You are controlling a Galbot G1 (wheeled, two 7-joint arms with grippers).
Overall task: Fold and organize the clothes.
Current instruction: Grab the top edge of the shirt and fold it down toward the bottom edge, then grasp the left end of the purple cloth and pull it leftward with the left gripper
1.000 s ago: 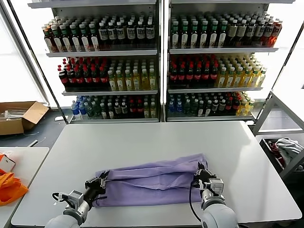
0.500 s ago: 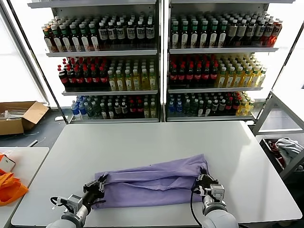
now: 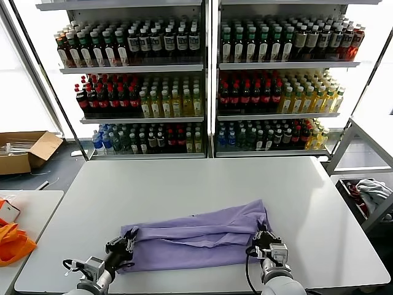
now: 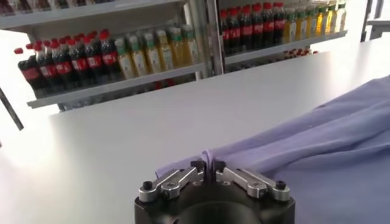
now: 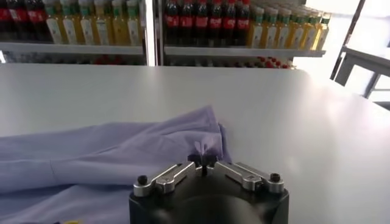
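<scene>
The lavender T-shirt (image 3: 196, 236) lies folded in a long band across the near part of the white table (image 3: 196, 184), plain side showing. My left gripper (image 3: 120, 246) is starting to open at the shirt's left end; the left wrist view shows a pinch of cloth (image 4: 206, 159) between its fingertips (image 4: 208, 167). My right gripper (image 3: 265, 238) is starting to open at the shirt's right end; the right wrist view shows a cloth fold (image 5: 204, 149) pinched at its tips (image 5: 202, 164). Both grippers are low, near the table's front edge.
Shelves of drink bottles (image 3: 202, 86) stand behind the table. A cardboard box (image 3: 24, 150) is on the floor at left, an orange bag (image 3: 12, 243) on a side table, and a bin with cloth (image 3: 368, 196) at right.
Both grippers have moved only slightly. The shirt's band has shifted slightly nearer and both are starting to open.
</scene>
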